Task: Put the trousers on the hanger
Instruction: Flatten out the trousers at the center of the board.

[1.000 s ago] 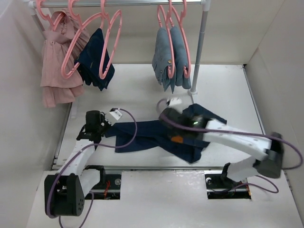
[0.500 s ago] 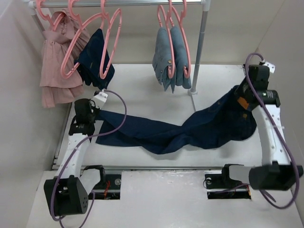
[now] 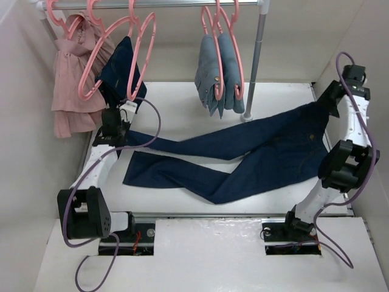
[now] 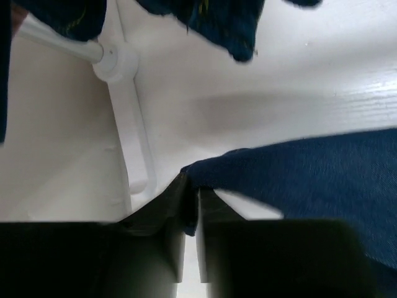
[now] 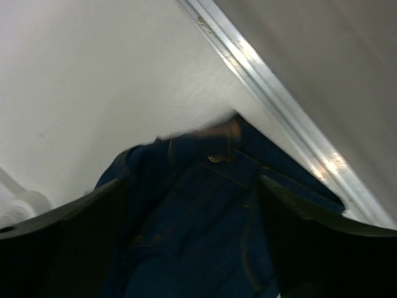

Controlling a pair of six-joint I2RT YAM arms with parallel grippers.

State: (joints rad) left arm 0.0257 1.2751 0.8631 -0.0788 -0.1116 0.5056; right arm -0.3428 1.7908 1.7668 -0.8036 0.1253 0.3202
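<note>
the trousers (image 3: 243, 158) lie stretched over the table (image 3: 182, 103) just in front of the rack post (image 3: 258, 55). their long axis runs left to right on a slight slant: the waist points right of the post and sits farther back, the legs point left and nearer the arm bases. the legs part left of the post. the upper leg runs to the left gripper (image 3: 117, 129), which the wrist view shows pinched closed on a corner of its hem. the lower leg lies flat, its hem free. the right gripper (image 3: 331, 102), far right of the post, has its fingers (image 5: 62, 242) wide apart with waist denim between them; whether they press it i cannot tell. just left of the post grey-blue jeans (image 3: 219, 73) hang from the rail (image 3: 176, 3). farther left hang the hanger (image 3: 151, 36), a dark navy garment (image 3: 121, 73) and a pink dress (image 3: 73, 79).
</note>
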